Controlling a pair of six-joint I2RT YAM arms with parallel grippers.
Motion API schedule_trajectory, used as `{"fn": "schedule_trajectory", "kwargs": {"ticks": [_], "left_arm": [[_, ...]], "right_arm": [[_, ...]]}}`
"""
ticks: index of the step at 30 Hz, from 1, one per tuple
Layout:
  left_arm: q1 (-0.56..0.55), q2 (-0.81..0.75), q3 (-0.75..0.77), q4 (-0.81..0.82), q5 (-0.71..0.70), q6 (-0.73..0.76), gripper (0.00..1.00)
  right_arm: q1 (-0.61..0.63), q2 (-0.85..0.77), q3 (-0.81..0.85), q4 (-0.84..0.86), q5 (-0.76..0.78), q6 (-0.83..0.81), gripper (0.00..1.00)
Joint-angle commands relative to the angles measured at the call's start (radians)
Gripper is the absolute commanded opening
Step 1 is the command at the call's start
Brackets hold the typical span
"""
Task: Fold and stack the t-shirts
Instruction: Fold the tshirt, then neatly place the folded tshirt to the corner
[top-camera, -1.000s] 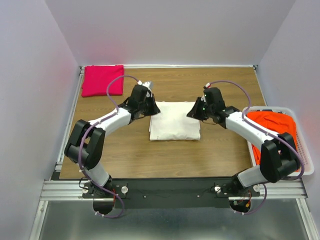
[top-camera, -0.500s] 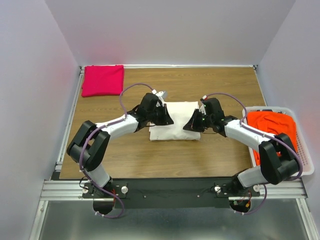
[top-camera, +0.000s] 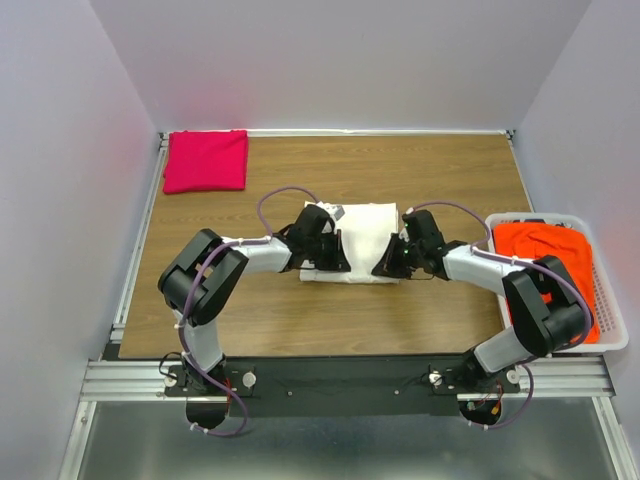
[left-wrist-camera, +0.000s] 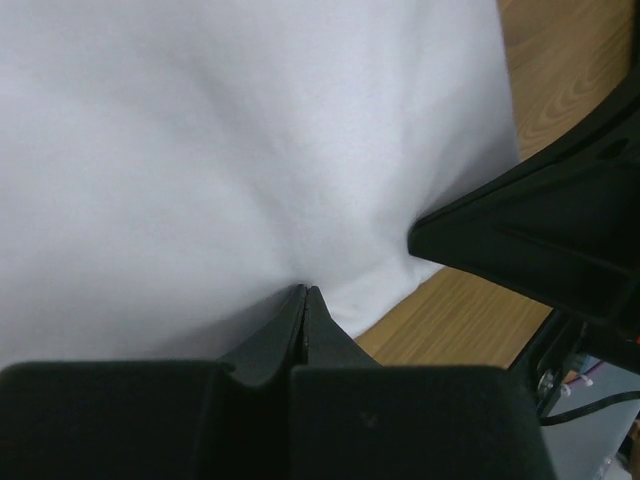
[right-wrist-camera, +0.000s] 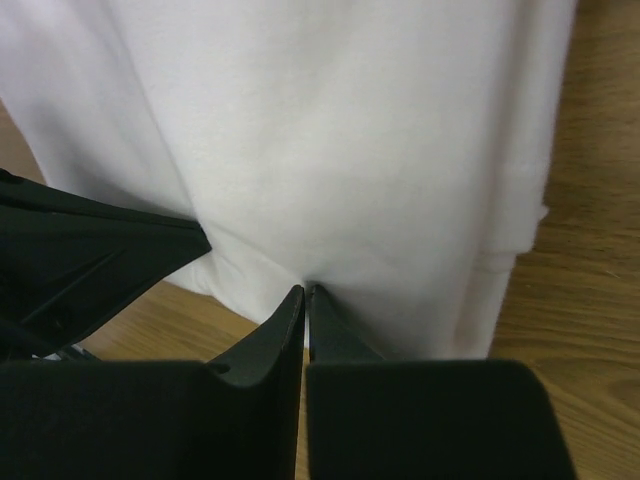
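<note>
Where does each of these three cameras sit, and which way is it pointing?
Top external: fixed above and behind the arms, looking down at the table; the left arm and right arm meet at the white t-shirt.
Left wrist: rides the left arm, looking along the left fingers, shut on the shirt's edge.
Right wrist: rides the right arm, looking along the right fingers, pressing on that shirt too.
Shared: both wrist views show the shirt and the opposite arm's black end.

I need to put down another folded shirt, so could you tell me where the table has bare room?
Bare tabletop lies right of the pink t-shirt, behind the white t-shirt and laundry basket, and along the near edge. The middle is crowded: left gripper and right gripper press on that shirt.
</note>
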Motion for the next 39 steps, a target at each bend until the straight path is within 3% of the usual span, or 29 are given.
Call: {"fn": "schedule_trajectory", "kwargs": {"ticks": [1,11,20,23,27,31,36,39], "left_arm": [[-0.008,0.018,-0.042,0.008,-0.032,0.002,0.00],[-0.002,-0.039,-0.024,-0.044,-0.069,0.027,0.00],[0.066,-0.154,0.027,-0.107,-0.073,0.056,0.00],[0.113,-0.192,0.021,-0.115,-0.092,0.056,0.11],[0.198,-0.215,-0.001,-0.115,-0.089,0.068,0.38],[0.262,-0.211,0.010,-0.144,-0.083,0.102,0.53],[0.319,-0.165,0.015,-0.144,-0.053,0.145,0.66],[0.334,-0.126,0.018,-0.144,-0.041,0.163,0.68]], "right_arm": [[0.006,-0.002,-0.041,0.005,0.087,0.018,0.11],[0.006,-0.071,-0.048,-0.028,0.124,0.021,0.11],[0.006,-0.158,0.083,-0.125,0.124,-0.007,0.13],[0.012,-0.097,0.148,-0.125,0.096,-0.022,0.14],[0.061,-0.007,0.224,-0.125,0.125,-0.040,0.14],[0.078,0.086,0.287,-0.124,0.134,-0.057,0.14],[0.078,0.162,0.310,-0.125,0.174,-0.068,0.14],[0.078,0.208,0.305,-0.125,0.199,-0.074,0.14]]}}
